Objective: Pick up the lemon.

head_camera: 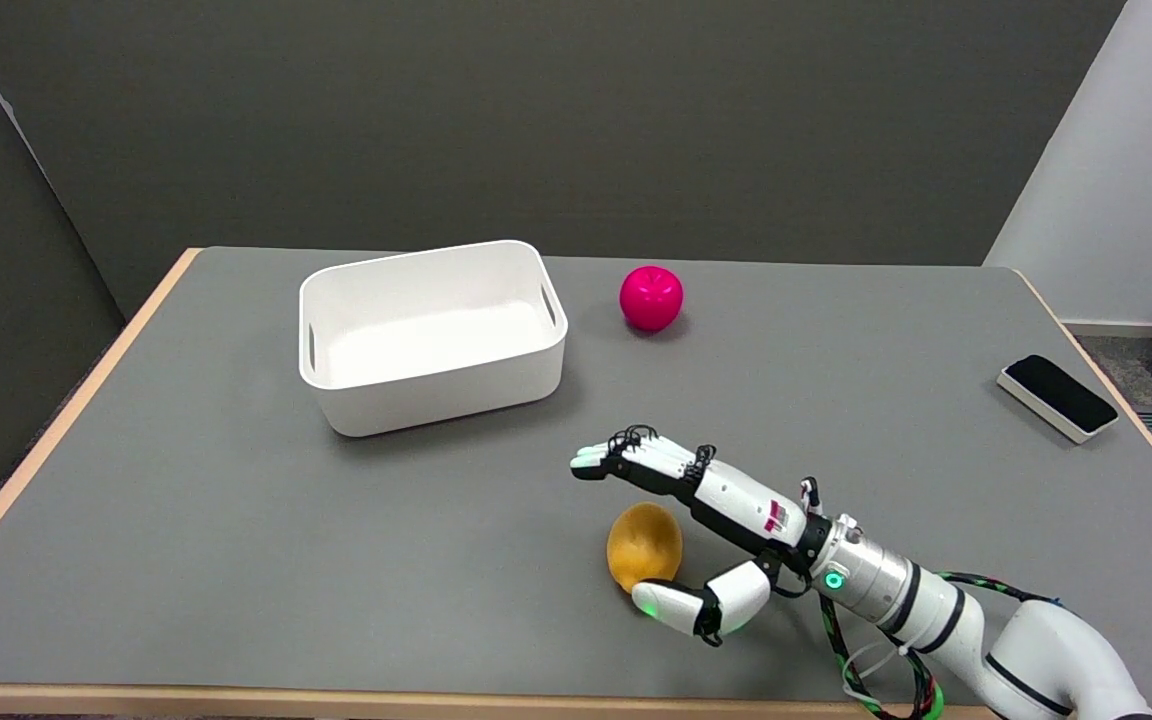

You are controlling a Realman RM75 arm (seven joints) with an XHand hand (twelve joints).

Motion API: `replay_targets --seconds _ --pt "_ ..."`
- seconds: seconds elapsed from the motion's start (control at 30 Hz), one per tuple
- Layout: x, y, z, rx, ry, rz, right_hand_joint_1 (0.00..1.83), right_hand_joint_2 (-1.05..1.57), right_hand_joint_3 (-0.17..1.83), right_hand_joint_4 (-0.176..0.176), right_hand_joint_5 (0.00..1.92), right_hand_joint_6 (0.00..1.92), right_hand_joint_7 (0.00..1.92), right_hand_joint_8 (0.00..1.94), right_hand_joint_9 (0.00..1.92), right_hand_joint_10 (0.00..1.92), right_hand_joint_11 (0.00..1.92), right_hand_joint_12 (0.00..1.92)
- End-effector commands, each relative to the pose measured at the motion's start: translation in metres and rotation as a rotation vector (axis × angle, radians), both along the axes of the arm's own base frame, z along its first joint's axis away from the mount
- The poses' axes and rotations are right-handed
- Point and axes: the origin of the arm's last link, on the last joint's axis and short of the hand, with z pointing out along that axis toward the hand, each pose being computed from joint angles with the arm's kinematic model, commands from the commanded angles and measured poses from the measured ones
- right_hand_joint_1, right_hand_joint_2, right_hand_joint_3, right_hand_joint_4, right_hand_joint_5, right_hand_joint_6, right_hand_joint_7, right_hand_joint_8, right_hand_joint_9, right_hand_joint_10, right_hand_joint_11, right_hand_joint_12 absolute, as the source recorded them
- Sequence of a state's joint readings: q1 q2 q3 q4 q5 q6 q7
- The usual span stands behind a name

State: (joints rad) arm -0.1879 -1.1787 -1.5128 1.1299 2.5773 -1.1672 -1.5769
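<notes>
Right hand (701,520) spread, holding nothing, thumb tip at lemon (644,546), fingers stretched above it. Step: reaching to grasp. Next: likely close fingers round lemon, lift.

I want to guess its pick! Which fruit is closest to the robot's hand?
The yellow-orange lemon, between the right hand's spread fingers. The pink apple sits far off.

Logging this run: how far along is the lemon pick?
Done: right hand has reached the lemon, fingers spread over it, thumb at its near side. In hand: closing the grasp; nothing held. Left: grip and lift; the lemon sits on the table.
</notes>
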Motion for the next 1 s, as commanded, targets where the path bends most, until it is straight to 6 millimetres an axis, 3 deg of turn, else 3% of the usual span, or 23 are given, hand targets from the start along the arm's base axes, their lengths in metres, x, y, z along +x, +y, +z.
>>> replay_targets --seconds 0.03,0.27,0.73,0.93,1.0 --pt "-0.012 -0.015 0.008 -0.030 -0.014 -0.059 0.54 0.65 0.85 -0.039 0.18 0.37 0.20 0.28 0.03 0.65 0.00 0.93" --pt "-0.027 -0.019 0.013 -0.077 -0.092 -0.191 0.54 0.63 0.90 -0.038 0.17 0.40 0.17 0.32 0.03 0.65 0.00 0.93" --pt "-0.029 -0.019 0.013 -0.080 -0.087 -0.200 0.56 0.65 0.87 -0.053 0.17 0.37 0.17 0.28 0.01 0.63 0.00 0.87" --pt "-0.022 -0.019 0.017 -0.075 0.069 -0.098 0.63 0.65 0.88 -0.051 0.19 0.38 0.18 0.28 0.01 0.63 0.00 0.88" --pt "-0.020 -0.018 0.019 -0.071 0.110 -0.074 0.69 0.61 0.97 -0.043 0.17 0.45 0.16 0.36 0.01 0.65 0.00 0.90"
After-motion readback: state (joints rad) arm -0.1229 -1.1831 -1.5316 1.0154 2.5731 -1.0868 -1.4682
